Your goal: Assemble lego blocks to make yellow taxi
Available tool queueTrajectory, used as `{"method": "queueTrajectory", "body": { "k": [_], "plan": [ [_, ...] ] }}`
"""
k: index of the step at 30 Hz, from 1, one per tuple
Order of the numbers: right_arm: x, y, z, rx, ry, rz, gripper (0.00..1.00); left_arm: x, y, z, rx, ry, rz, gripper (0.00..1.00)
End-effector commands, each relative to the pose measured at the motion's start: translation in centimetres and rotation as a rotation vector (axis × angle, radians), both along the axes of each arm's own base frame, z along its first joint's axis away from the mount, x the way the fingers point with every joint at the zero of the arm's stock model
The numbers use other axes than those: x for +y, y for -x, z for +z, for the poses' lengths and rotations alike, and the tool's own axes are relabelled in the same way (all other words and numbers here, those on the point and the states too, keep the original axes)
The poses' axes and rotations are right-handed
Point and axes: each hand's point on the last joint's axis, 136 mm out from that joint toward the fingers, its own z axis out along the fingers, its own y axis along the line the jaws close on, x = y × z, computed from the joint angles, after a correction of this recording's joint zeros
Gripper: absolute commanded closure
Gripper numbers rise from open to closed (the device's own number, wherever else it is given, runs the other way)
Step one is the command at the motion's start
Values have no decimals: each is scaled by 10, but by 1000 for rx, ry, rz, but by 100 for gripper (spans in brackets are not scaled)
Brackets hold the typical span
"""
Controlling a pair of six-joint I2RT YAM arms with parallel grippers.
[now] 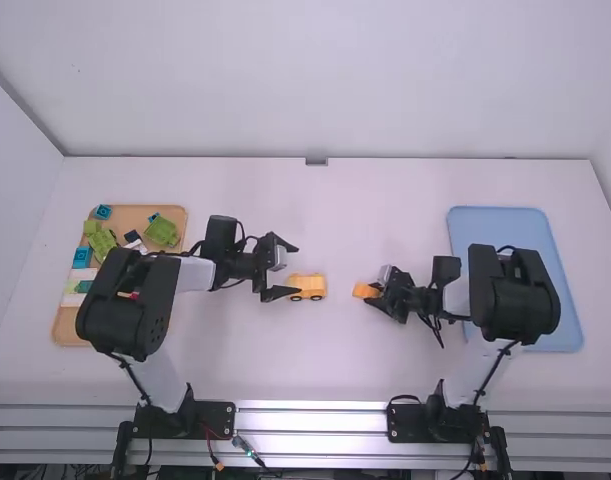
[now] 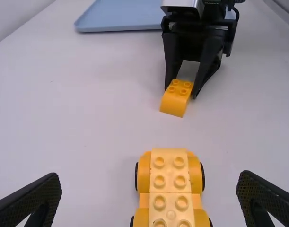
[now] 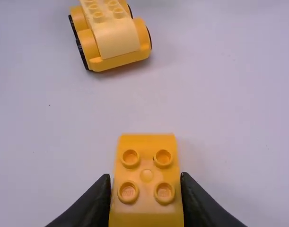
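While my right gripper pinches an orange-yellow block, my left gripper waits wide open.
My left fingers straddle one end of the yellow taxi, touching neither side; a gap of white table separates it from the gripped block. Farther out, partly under my left arm, the wooden tray holds green pieces, blue blocks and what looks like something red. The blue tray reaches beneath my right arm, well apart from the taxi. The taxi has a paler studded top, rounded yellow sides and dark wheels; the block shows four studs and one curved end.
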Motion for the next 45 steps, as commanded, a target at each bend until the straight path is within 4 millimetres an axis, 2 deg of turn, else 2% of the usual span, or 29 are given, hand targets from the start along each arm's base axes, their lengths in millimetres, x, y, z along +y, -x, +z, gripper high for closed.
{"method": "queueTrajectory", "body": {
  "k": [1, 3, 6, 11, 18, 24, 27, 30, 35, 36, 40, 45],
  "plan": [
    [2, 1, -4, 14, 9, 4, 67, -4, 6, 3, 12, 27, -29, 1],
    [2, 1, -6, 22, 18, 1, 66, -4, 6, 3, 12, 27, -29, 1],
    [5, -1, -4, 17, 15, 12, 58, -4, 6, 3, 13, 27, -28, 1],
    [9, -1, -4, 13, 16, 24, 57, -4, 6, 3, 15, 27, -29, 1],
    [8, -3, -3, 14, 14, 18, 77, -2, 5, 3, 16, 27, -23, 1],
    [11, -2, 1, 11, -14, 31, 79, -4, 8, 2, 23, 25, -30, 1],
    [13, -8, 8, 29, -49, 22, 79, -4, 10, -1, 46, 21, -29, 1],
    [13, -20, 15, 44, -64, 2, 79, -11, 15, -11, 66, 16, -50, 1],
    [21, -23, 29, 8, -94, 36, 79, -20, 17, -26, 66, 1, -69, 1],
    [26, -24, 36, -4, -101, 54, 79, -22, 17, -36, 71, -25, -63, 1],
    [31, -27, 48, -7, -76, 63, 80, -24, 19, -45, 84, -35, -68, 1],
    [46, -18, 65, -66, -53, 137, 81, -21, 14, -58, 85, -81, -35, 1]
  ]
}}
